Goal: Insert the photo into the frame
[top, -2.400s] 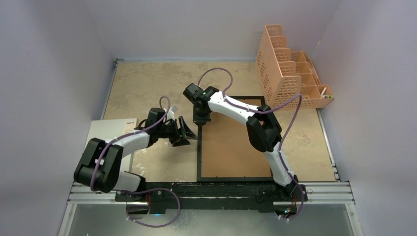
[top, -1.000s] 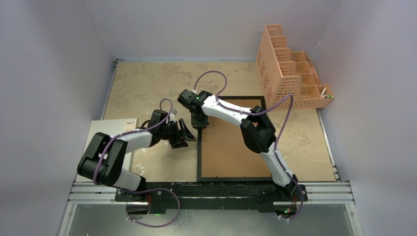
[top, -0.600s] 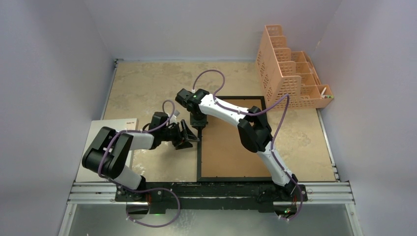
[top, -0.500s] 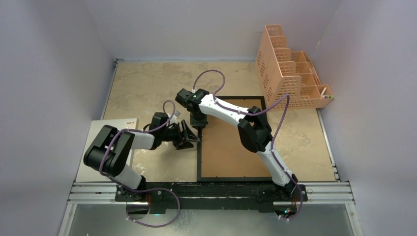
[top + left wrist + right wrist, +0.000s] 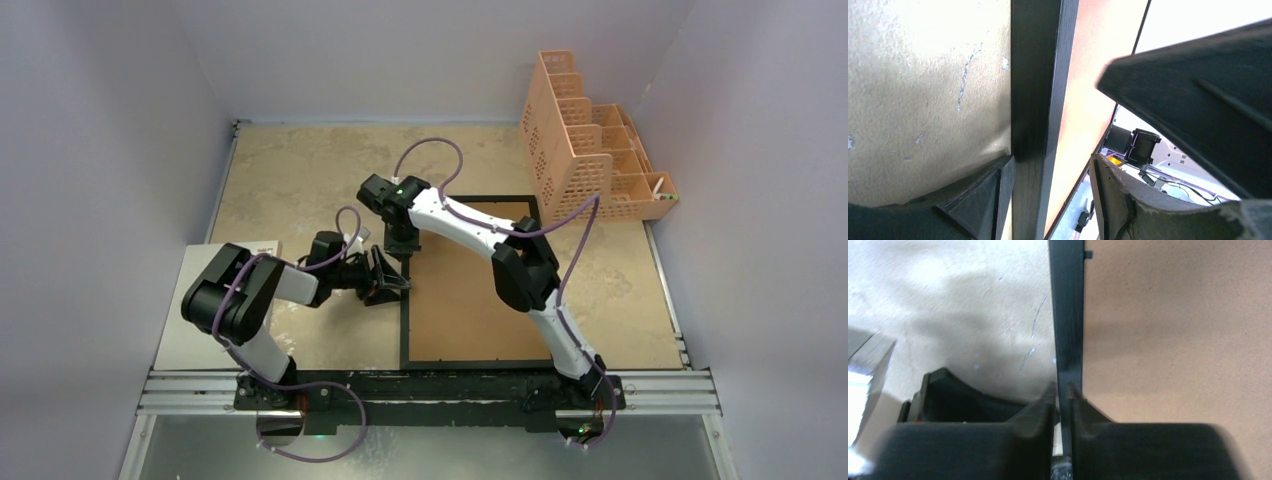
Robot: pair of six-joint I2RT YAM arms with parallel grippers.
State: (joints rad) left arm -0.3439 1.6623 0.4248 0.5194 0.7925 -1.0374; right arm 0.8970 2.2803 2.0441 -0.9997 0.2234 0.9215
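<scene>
White-and-black arms (image 5: pixel 455 215), looping purple cables (image 5: pixel 436 141)

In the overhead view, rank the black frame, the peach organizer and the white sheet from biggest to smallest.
Largest: the frame.
Then, unranked: the peach organizer and the white sheet look alike, and the left arm covers part of the sheet.

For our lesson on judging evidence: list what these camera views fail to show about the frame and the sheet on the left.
- Front of the frame: it faces down in every view.
- Whether the right jaws clamp its rail: right wrist view, the fingers cover the contact.
- White sheet, top view: the left arm overlaps it, and its label is too small to read.
</scene>
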